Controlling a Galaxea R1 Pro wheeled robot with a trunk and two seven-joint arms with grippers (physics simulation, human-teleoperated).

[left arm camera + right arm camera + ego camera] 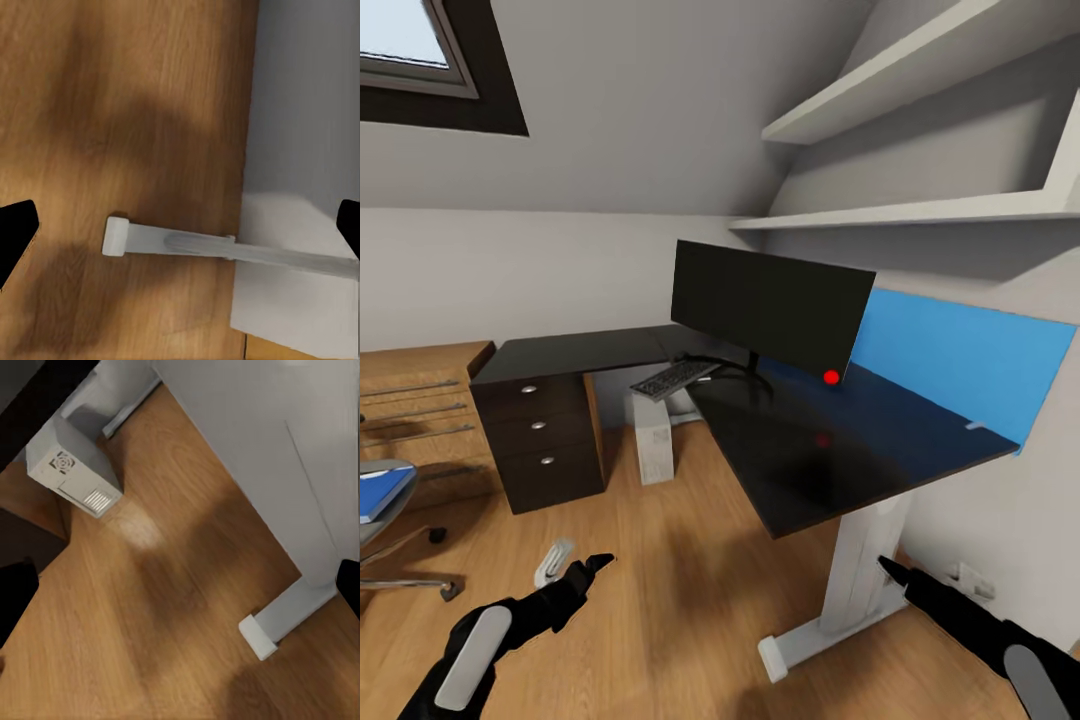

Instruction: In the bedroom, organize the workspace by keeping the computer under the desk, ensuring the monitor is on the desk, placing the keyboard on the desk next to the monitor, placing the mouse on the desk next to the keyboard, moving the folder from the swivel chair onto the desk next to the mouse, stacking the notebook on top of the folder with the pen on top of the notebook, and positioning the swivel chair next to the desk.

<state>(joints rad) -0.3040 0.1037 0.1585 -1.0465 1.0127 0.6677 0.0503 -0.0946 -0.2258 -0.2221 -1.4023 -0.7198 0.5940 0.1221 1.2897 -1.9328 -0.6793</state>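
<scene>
Black corner desk (pixel 840 450) against the wall, monitor (pixel 765 305) upright on it, keyboard (pixel 673 379) beside the stand, pale computer (pixel 653 440) beneath, chair (pixel 385 520) holding blue folder (pixel 380 493) well apart, left gripper (pixel 575 580) and right gripper (pixel 900 578) both spread wide, empty

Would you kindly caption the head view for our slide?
Monitor and keyboard on the black desk, computer beneath.

You see a glossy black desk (pixel 840 450) with a blue back panel (pixel 960 365), black monitor (pixel 765 305) red-dotted, pale grey computer (pixel 653 440)
</scene>
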